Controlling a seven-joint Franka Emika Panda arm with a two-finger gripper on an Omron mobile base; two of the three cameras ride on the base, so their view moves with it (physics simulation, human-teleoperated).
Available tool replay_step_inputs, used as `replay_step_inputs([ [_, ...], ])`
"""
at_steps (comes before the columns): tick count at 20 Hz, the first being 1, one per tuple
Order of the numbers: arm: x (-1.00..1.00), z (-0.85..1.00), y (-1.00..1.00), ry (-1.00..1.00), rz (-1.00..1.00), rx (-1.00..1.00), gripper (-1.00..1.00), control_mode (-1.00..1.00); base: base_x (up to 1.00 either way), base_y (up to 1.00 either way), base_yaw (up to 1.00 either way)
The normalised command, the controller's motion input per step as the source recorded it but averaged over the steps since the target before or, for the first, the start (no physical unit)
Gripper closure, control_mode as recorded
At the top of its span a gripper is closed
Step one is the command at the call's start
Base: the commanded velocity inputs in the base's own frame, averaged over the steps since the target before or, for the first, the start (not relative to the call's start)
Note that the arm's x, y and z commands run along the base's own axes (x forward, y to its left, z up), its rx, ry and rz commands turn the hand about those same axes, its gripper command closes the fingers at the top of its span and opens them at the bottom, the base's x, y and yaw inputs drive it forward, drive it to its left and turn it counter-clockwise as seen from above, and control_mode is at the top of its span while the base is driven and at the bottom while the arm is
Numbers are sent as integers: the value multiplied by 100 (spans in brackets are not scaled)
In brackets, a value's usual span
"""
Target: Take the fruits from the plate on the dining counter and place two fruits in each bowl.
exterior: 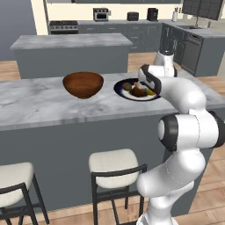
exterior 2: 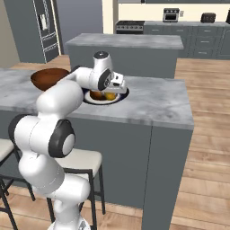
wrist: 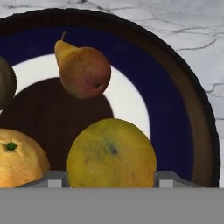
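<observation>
The plate (wrist: 175,113), navy-rimmed with a white ring, lies on the dining counter (exterior: 39,103) and carries several fruits. My gripper (wrist: 111,179) is low over the plate (exterior: 118,88), its two finger tips pressed against the sides of a round yellow fruit (wrist: 111,153). A pear (wrist: 83,70) lies beyond it, an orange (wrist: 19,159) to its left, and a dark green fruit (wrist: 5,85) at the left edge. The reddish-brown wooden bowl (exterior: 83,84) stands just left of the plate and looks empty. From the right base view, the hand (exterior 2: 114,92) covers most of the plate (exterior 2: 121,96).
Two white-seated stools (exterior: 115,162) (exterior: 13,176) stand in front of the counter. A second marble island (exterior: 70,41) lies behind it. The counter top ends to the right of the plate (exterior 2: 179,108), with wooden floor beyond.
</observation>
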Motion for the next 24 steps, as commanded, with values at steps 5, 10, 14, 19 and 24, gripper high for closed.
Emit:
replay_step_inputs([
  [5,-4,96,2,0,-6,0,100,-100,0,0,0],
  [10,-36,81,18,-17,0,3,100,-100,0,0,0],
  [14,-25,35,85,-15,1,14,100,-100,0,0,0],
  [19,-7,2,100,-9,4,1,100,-100,0,0,0],
  [24,1,-4,100,-4,7,2,100,-100,0,0,0],
])
